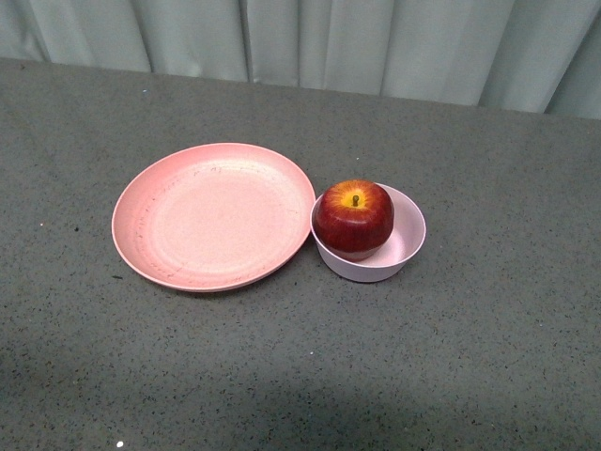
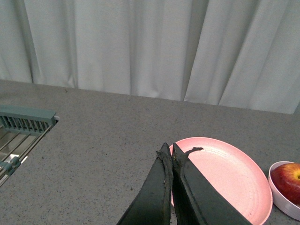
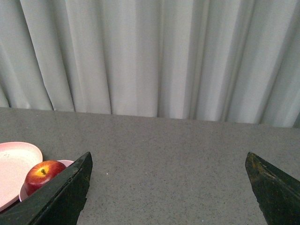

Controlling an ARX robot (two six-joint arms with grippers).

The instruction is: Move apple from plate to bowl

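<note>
Front view, left to right: a wide, shallow salmon-pink plate [image 1: 214,216] lies bare on the grey speckled counter [image 1: 488,357]; its right rim touches or nearly touches the left rim of a small, deep pale pink bowl [image 1: 404,258]. The apple [image 1: 353,218], dark red with a yellow-orange patch around its stem, sits upright inside the bowl, stem upward, rising above the bowl's rim. Pale pleated curtains [image 1: 376,42] hang behind the counter's far edge. Neither arm appears in this view. Left wrist view: a grey slatted rack [image 2: 26,123] sits at the counter's edge, well apart from the dishes; the left gripper [image 2: 171,157] has its two dark fingers pressed together with nothing between them, its tips overlapping the near rim of the plate [image 2: 234,173] in the picture; whether it touches the plate cannot be told. The bowl [image 2: 281,199] with the apple [image 2: 287,180] shows just right of the plate. Right wrist view: the plate [image 3: 16,164], bowl [image 3: 65,163] and apple [image 3: 43,174] lie beside one dark finger, and the right gripper [image 3: 168,180] is spread wide, its fingers [image 3: 65,194] far apart over bare counter, holding nothing.
</note>
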